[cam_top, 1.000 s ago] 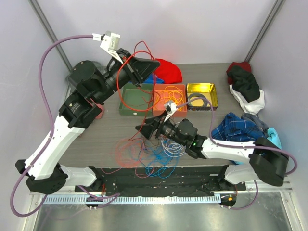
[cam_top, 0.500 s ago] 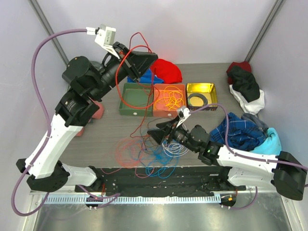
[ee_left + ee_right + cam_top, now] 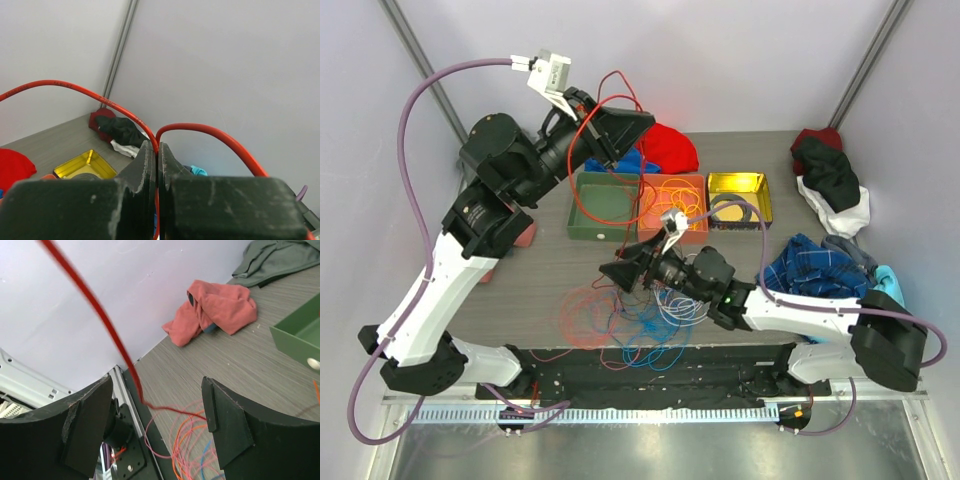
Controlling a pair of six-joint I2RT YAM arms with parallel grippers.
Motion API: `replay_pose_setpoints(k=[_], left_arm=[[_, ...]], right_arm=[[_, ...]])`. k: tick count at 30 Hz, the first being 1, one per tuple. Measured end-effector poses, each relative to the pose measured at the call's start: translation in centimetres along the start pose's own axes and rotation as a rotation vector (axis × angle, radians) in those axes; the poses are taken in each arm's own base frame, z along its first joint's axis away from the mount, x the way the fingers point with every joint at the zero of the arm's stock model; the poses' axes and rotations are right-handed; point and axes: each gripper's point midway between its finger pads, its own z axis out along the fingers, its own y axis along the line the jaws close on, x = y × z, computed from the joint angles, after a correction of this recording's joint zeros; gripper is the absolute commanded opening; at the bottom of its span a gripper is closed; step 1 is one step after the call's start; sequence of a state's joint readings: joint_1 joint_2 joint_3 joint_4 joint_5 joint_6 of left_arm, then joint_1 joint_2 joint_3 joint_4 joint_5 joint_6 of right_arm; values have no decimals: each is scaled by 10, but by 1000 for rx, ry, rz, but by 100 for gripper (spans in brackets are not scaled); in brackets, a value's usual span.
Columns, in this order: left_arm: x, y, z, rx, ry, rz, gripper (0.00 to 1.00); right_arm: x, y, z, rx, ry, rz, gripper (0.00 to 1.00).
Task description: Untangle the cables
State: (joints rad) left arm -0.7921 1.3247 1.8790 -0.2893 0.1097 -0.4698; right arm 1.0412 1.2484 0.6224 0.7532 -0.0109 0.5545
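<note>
Red cable [image 3: 107,330] stays clamped in your raised left end effector [image 3: 156,152]. Your right end effector [image 3: 156,407] (jaws apart) has swung back around it, so it's not yet gripping.

We look down on the whole bench [image 3: 550,275] from high behind its near edge. The left wrist camera rides high, close behind the pressed left fingers [image 3: 142,172], facing the far right corner. The right wrist camera sits low, looking left between the spread right fingers [image 3: 227,425]. Both wrist views share the red cable [image 3: 65,86].
</note>
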Motion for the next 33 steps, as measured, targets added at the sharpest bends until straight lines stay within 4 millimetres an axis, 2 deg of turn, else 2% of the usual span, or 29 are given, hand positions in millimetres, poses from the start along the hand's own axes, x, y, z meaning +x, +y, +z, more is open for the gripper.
replay_pose_setpoints(k=[2, 3, 4, 6, 7, 9, 11, 14, 17, 19, 22, 27, 30, 33], left_arm=[[1, -1, 0, 6, 3, -5, 0], [1, -2, 0, 8, 5, -7, 0], [3, -3, 0, 10, 7, -11, 0], [6, -3, 1, 13, 15, -16, 0], [8, -2, 0, 11, 20, -16, 0], [14, 1, -2, 4, 33, -16, 0], [16, 2, -7, -2, 37, -11, 0], [18, 3, -25, -16, 42, 2, 0], [15, 1, -47, -16, 26, 2, 0], [12, -2, -65, -12, 4, 4, 0], [7, -6, -90, 4, -43, 8, 0], [35, 2, -117, 13, -54, -10, 0], [69, 17, -119, -6, -12, -29, 0], [119, 39, -117, -45, 69, -52, 0]], right_arm=[[-2, 1, 11, -4, -4, 1, 77], [-1, 0, 17, 0, -7, 0, 71], [-1, -2, 21, 8, -10, 1, 55], [2, -12, 30, 41, -10, 2, 33], [5, -19, 32, 62, -4, 8, 16], [11, -38, 33, 118, 10, 26, 5], [10, -63, 29, 193, 15, 48, 1], [-6, -98, 19, 301, -9, 68, 1], [-30, -112, 7, 374, -25, 61, 1], [-48, -113, 6, 407, -30, 51, 1], [-93, -103, 14, 437, -57, 23, 1], [-164, -75, 19, 434, -124, -18, 1], [-196, -55, 18, 423, -143, -34, 1], [-226, -28, 16, 385, -159, -37, 1]])
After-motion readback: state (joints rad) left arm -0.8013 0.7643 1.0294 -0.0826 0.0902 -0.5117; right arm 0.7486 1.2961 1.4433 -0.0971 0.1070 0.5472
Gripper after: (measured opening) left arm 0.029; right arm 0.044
